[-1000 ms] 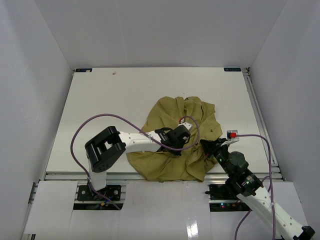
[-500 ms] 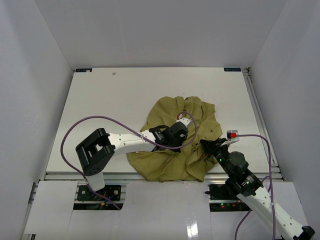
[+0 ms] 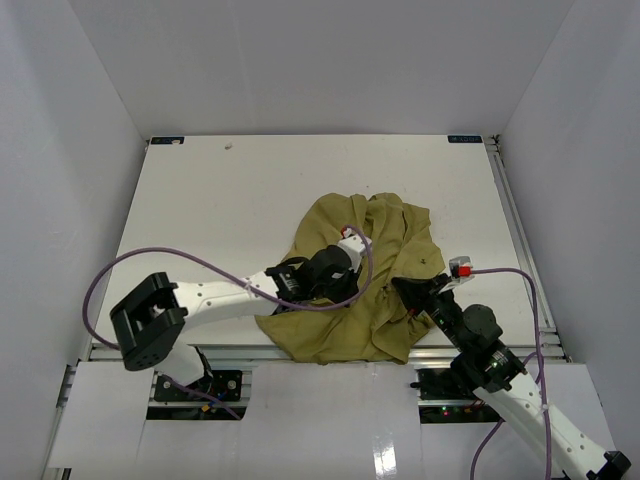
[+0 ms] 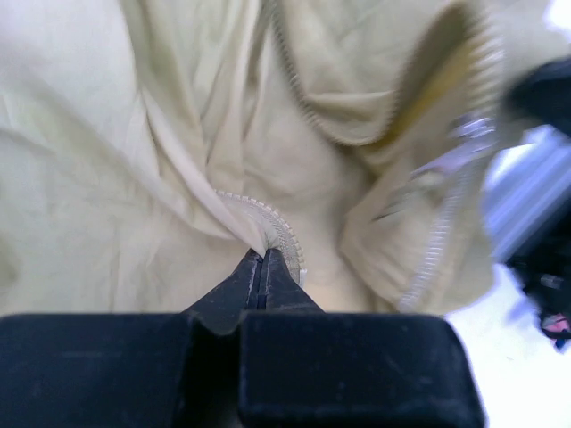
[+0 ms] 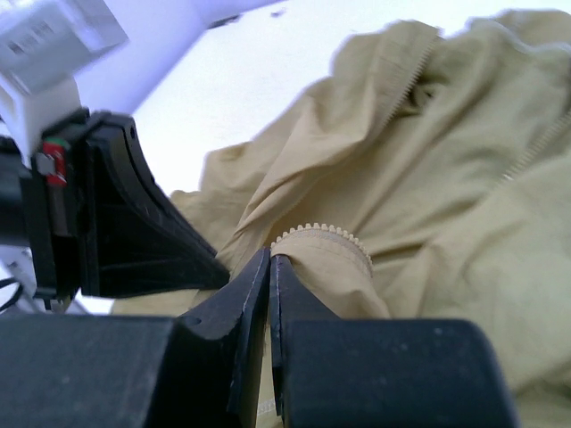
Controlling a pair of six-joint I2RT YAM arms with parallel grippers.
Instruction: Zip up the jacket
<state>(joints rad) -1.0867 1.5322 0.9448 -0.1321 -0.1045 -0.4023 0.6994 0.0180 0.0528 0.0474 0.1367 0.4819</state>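
The olive-yellow jacket (image 3: 395, 235) lies crumpled at the near right of the table. My left gripper (image 3: 345, 268) is raised above its middle; in the left wrist view it (image 4: 261, 256) is shut on a fold of the jacket (image 4: 107, 160) at a strip of zipper teeth (image 4: 277, 230). My right gripper (image 3: 408, 296) is at the jacket's right near edge; in the right wrist view it (image 5: 269, 259) is shut on another toothed edge (image 5: 326, 234) of the jacket (image 5: 446, 205). A metal zipper slider (image 4: 471, 129) shows at the upper right of the left wrist view.
The white table (image 3: 230, 210) is walled by white panels on three sides. Its near edge, a metal rail (image 3: 240, 352), runs just below the jacket. A purple cable (image 3: 190, 262) loops over the left arm. The left arm's black body (image 5: 116, 214) sits close to the right gripper.
The left arm has swung left, its gripper rising above the jacket. The right gripper has edged slightly up and left.
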